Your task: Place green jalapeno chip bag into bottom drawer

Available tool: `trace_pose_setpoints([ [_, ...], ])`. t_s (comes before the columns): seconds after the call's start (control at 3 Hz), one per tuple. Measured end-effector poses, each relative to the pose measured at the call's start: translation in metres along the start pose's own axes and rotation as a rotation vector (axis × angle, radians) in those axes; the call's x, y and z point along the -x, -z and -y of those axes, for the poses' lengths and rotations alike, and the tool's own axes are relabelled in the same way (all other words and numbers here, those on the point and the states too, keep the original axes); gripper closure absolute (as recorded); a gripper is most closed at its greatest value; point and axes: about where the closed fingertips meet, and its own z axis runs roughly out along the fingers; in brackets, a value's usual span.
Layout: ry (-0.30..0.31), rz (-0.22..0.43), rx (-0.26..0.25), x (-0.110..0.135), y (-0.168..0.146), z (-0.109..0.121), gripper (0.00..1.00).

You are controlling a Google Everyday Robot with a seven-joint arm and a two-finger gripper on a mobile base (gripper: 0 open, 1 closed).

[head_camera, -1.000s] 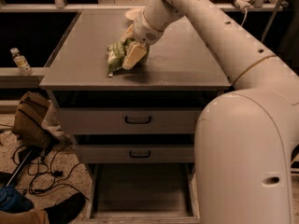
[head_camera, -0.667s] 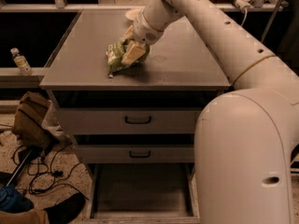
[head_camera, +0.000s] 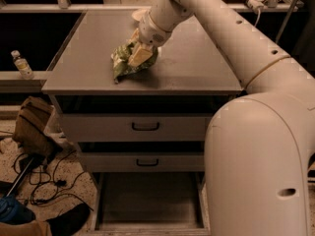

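Observation:
The green jalapeno chip bag lies crumpled on the grey cabinet top, left of the middle. My gripper comes down from the upper right and rests on the bag's right side, with a pale yellowish finger pressed over the foil. The bottom drawer stands pulled out at the foot of the cabinet and its dark floor is bare.
Two shut drawers with black handles sit above the open one. A white bowl stands at the back of the top behind my wrist. A water bottle stands on a ledge at left. Cables and a brown bag lie on the floor at left.

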Motion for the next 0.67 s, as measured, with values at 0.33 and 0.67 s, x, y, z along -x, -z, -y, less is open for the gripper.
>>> trace_pose_setpoints([
  [0.33,0.048,-0.024,0.036,0.02,0.026,-0.025,1.0],
  [0.67,0.116,-0.044,0.02,0.044,0.074,-0.063,1.0],
])
